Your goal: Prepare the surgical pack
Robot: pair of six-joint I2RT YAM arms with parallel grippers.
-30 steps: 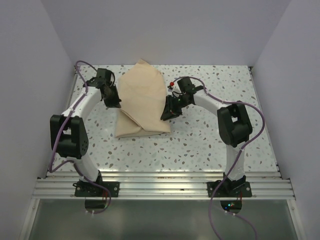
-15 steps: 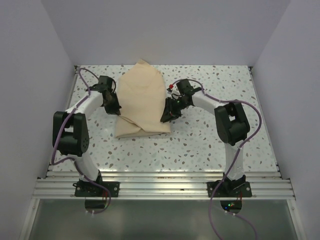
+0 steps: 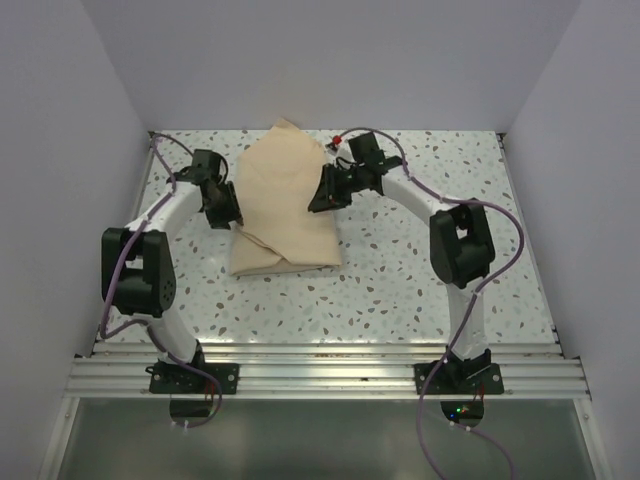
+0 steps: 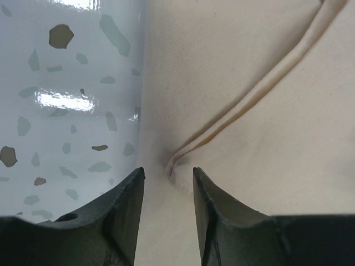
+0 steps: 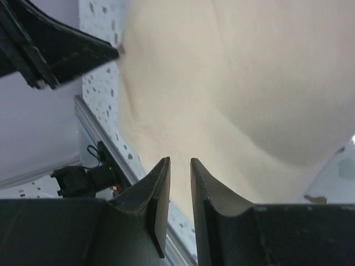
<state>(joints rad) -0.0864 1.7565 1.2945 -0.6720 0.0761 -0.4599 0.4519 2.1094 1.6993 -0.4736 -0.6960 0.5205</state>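
Change since earlier frame: right gripper (image 3: 320, 195) has travelled from the bundle's near right edge up to about the middle of its right edge. Left gripper (image 3: 226, 210) has stayed at the left edge, and its fingers have gone from closed to parted.
Pack location: tan cloth bundle (image 3: 285, 205) lies folded at the middle of the speckled table (image 3: 420, 270), between my two arms, with its pointed end toward the far wall. No tray, instruments or gauze are visible.
Left fingers: apart, nothing clamped. The tips straddle the end of a raised fold (image 4: 249, 100) just inside the cloth's left border.
Right fingers: nearly together with a narrow slit between them, over the cloth. I cannot tell whether a layer is pinched there.
Step in hand (judgement): regripping the left flap so that the wrap can be tightened or folded over.
Procedure: lower the left tips until the fold end sits fully between the pads, then close. Take only the top layer, not the whole stack.
Coordination: hold the right side steady as an anchor while the left pulls.
Caution: a shallow bite will probably slip off the fold. A fast pull may drag the whole bundle sideways.
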